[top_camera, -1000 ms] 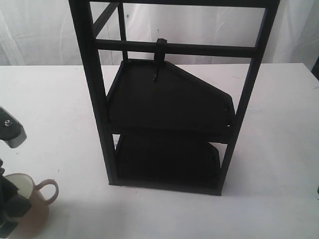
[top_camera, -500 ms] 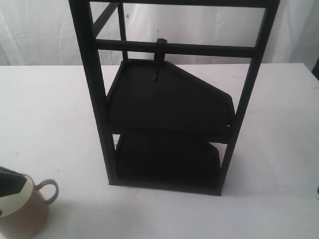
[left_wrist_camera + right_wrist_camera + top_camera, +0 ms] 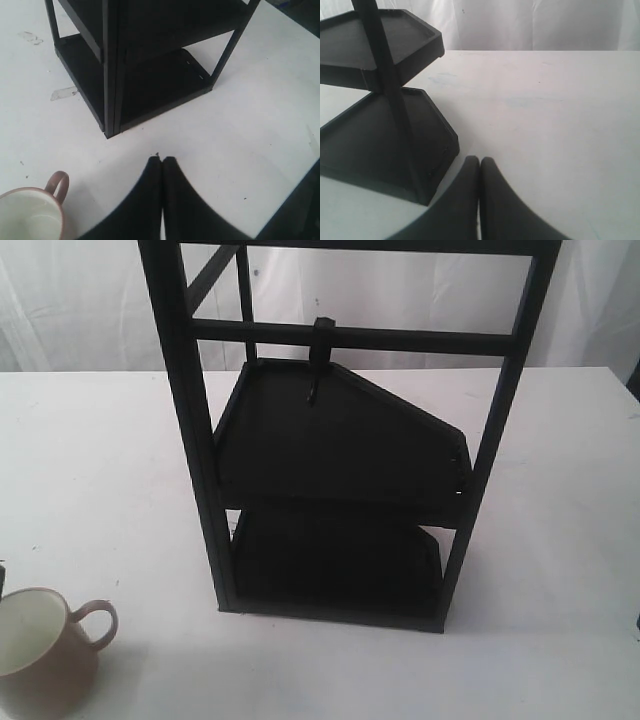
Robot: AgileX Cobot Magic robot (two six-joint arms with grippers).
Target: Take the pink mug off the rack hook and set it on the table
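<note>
The pink mug [image 3: 45, 650] stands upright on the white table [image 3: 100, 470] at the front left, its handle toward the rack; it also shows in the left wrist view as pink mug [image 3: 31, 216]. The black rack hook [image 3: 318, 355] hangs bare from the crossbar of the tall black rack [image 3: 340, 460]. My left gripper [image 3: 162, 161] is shut and holds nothing, apart from the mug. My right gripper [image 3: 480, 161] is shut and holds nothing, well to the right of the rack. Neither gripper shows in the exterior view.
The rack carries two black angular trays, the upper tray [image 3: 340, 430] and the lower tray [image 3: 335, 555]. A piece of clear tape [image 3: 63, 93] lies on the table beside the rack's base. A white curtain [image 3: 400, 290] hangs behind the table.
The left arm, which stood over the mug a second ago, has pulled away off the left edge of the exterior view. The mug stays in place on the table.
</note>
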